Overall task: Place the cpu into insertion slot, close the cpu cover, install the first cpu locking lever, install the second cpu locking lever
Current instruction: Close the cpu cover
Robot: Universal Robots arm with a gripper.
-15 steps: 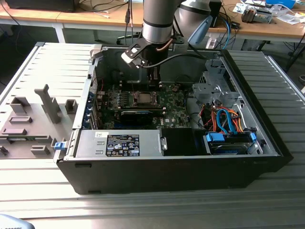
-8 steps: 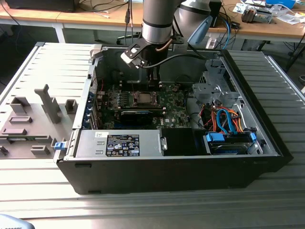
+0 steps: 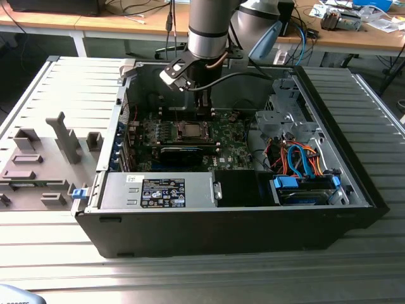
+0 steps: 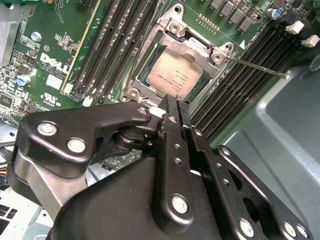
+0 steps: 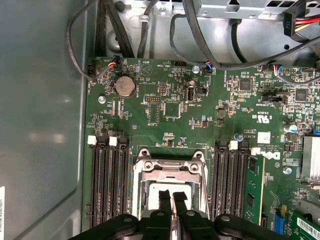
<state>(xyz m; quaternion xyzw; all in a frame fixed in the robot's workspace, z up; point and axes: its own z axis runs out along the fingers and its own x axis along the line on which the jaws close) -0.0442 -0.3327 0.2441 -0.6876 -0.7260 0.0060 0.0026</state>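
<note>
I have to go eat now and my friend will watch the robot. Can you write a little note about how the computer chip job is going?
The gripper hangs just over the insertion slot; it is nearly shut.
The cpu lies in the slot, and the cpu cover looks lowered around it.
Done: cpu placed, cover seemingly closed.
Left: one thin locking lever juts out sideways from the socket and seems unlatched; the other lever's state cannot be told.

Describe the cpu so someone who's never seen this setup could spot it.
Look in the open computer case at the green motherboard. Between its banks of long black slots sits a silver cover; the cpu is the pale flat square in its window.
</note>
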